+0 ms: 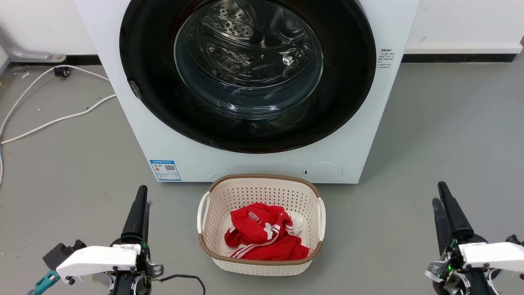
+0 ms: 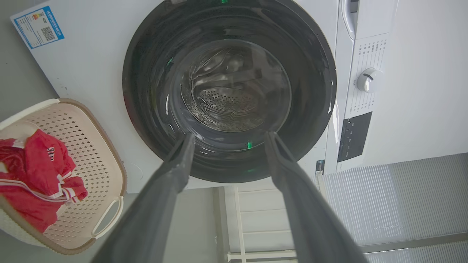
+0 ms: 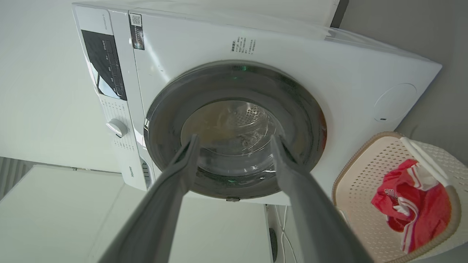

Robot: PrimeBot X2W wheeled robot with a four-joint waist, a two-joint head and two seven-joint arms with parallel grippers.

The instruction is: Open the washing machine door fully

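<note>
The left gripper (image 2: 230, 134), jaws apart, faces the closed washing machine door (image 2: 229, 87); laundry basket (image 2: 87, 146) beside.

The washing machine door (image 1: 352, 82) is glossy black plastic, mirror-smooth, around a clear glass window (image 1: 249, 102) that catches reflections. Behind the glass, the drum (image 1: 229, 24) is shiny perforated steel. The washing machine (image 1: 254, 164) has a smooth white shell with a faint sheen. The basket (image 1: 262, 192) is matt cream plastic pierced with holes, and the shirt (image 1: 266, 241) in it is soft red cloth. The floor (image 1: 430, 143) is dull, smooth grey.

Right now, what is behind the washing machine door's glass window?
Through the closed washing machine door, the perforated steel drum shows, seemingly empty. The door's black rim covers whatever surrounds the drum.
</note>
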